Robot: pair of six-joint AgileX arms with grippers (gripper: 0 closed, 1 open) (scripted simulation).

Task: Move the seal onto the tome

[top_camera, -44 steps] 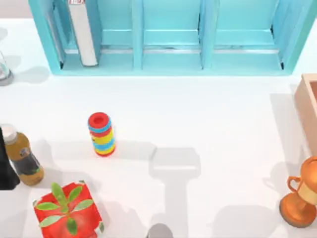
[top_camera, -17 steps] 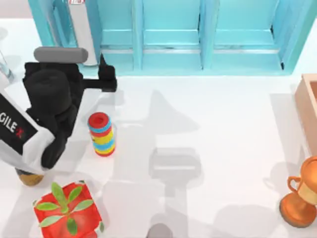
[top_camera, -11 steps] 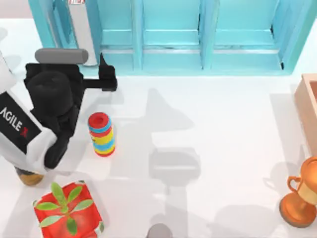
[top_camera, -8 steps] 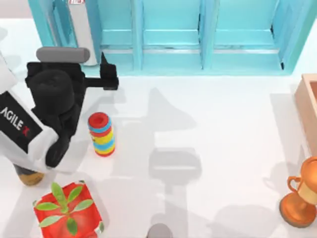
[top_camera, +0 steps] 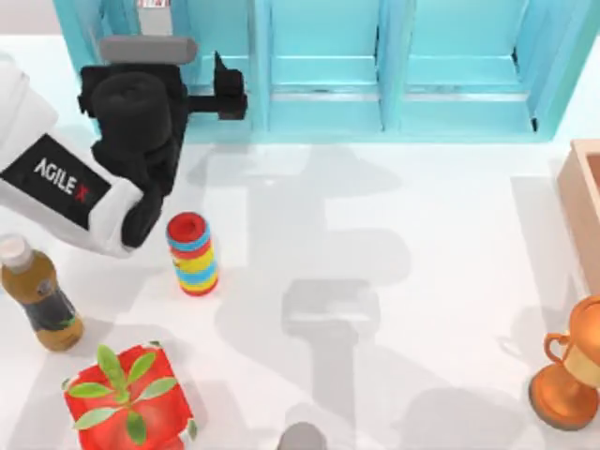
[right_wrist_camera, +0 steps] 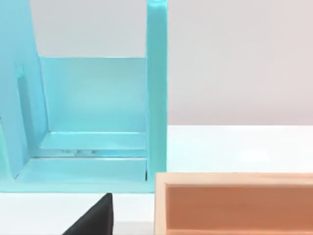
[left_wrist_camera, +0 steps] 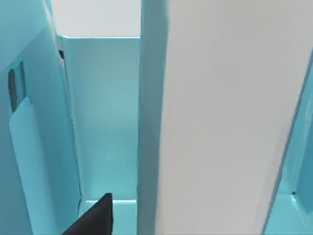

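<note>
The tome [left_wrist_camera: 230,117] stands upright in the left bay of the teal shelf [top_camera: 323,66], a teal cover edge beside broad white page edges. From above, a strip of the tome [top_camera: 157,21] shows behind my left arm. My left gripper [top_camera: 159,92] hangs at the mouth of that bay, open, one black finger [top_camera: 230,94] out to the right. In the left wrist view one finger [left_wrist_camera: 93,220] sits beside the book's cover edge. The seal is out of view. In the right wrist view my right gripper [right_wrist_camera: 156,230] is parked facing the shelf's right end, one finger [right_wrist_camera: 93,218] far to one side.
A striped ring stack [top_camera: 192,253] stands just below my left arm. A bottle [top_camera: 37,300] and a red box with green leaves [top_camera: 127,398] sit at the front left. An orange trophy [top_camera: 572,375] and wooden box [top_camera: 586,206] are on the right, a grey knob [top_camera: 302,437] at the front.
My left arm came in from the table's left edge and has moved back and to the right, up to the shelf's left bay, uncovering the bottle. Nothing else moved.
</note>
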